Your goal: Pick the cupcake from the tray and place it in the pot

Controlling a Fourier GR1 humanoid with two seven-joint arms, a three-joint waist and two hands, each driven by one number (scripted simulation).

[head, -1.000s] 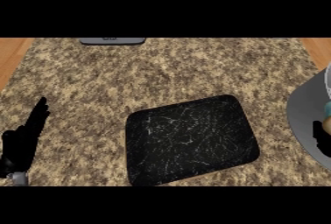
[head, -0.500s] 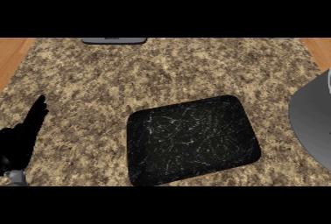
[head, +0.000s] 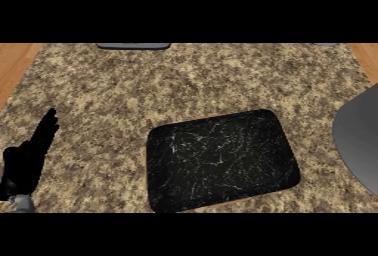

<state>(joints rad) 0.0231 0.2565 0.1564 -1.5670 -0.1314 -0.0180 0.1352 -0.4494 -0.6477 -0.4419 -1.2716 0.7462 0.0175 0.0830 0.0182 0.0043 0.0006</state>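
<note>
The cupcake showed nowhere in the head view. The black, white-veined tray (head: 221, 161) lay bare near the worktop's front edge, slightly skewed. The grey pot (head: 360, 144) cut in at the right edge, its inside hidden. The speckled granite worktop (head: 192, 80) ran between wooden strips at both sides. The left hand (head: 28, 157) rested at the front left corner, fingers straight, holding nothing.

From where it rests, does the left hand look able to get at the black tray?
Probably yes. The left hand rests open, fingers up, at the view's left edge, and only bare speckled counter lies between it and the tray. Nothing stands in the way.
</note>
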